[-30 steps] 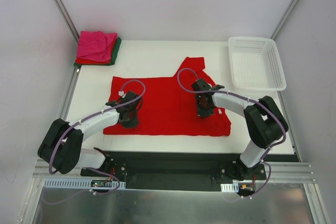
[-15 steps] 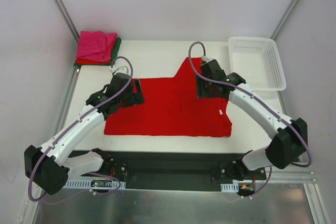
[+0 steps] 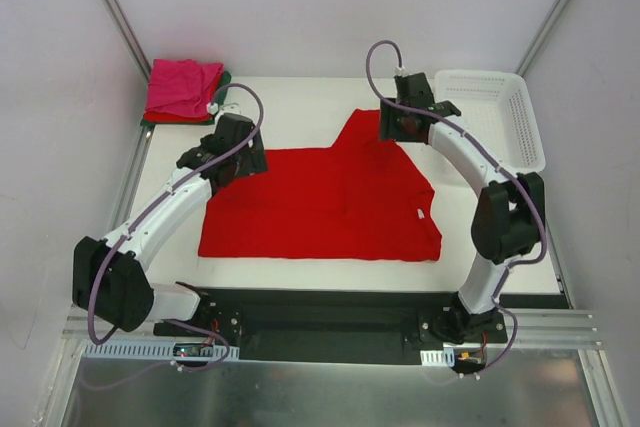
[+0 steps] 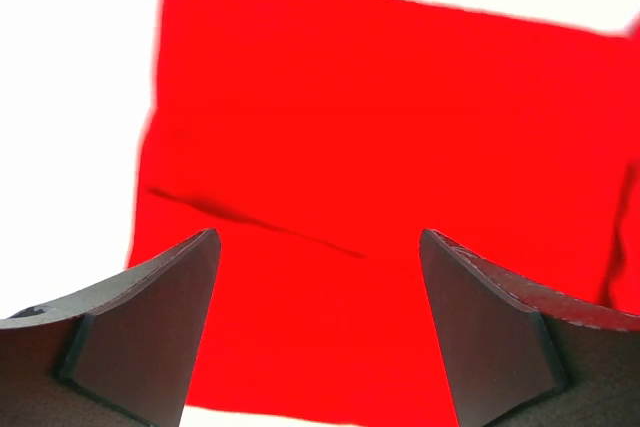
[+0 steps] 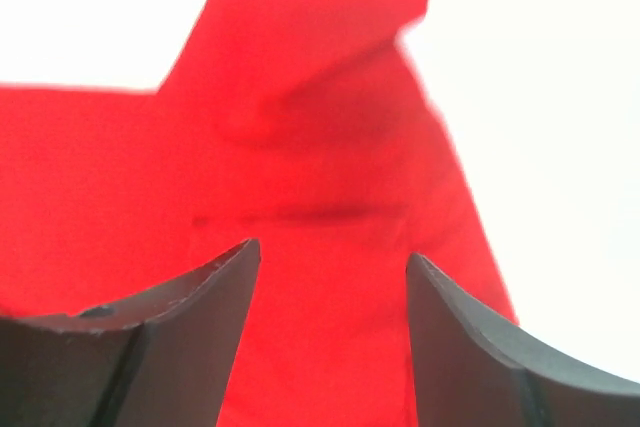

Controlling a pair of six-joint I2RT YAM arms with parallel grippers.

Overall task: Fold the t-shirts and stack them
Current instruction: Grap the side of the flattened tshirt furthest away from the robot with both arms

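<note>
A large bright red t-shirt lies flat across the middle of the white table, one short sleeve sticking out at its far edge. My left gripper hovers over the shirt's far left corner, open and holding nothing. The left wrist view shows red cloth under the spread left gripper. My right gripper hangs open above the sleeve, and in the right wrist view the right gripper has only red cloth beneath it. Folded t-shirts are stacked at the far left corner, magenta on top, with red and dark green below.
A white plastic lattice basket stands at the far right of the table, close beside the right arm's wrist. The table's near edge runs just past the shirt's near side. Metal frame posts rise at both far corners.
Both grippers were shut low over the shirt's middle a second ago. They have since opened, and both arms have swung out to the shirt's far edge.
</note>
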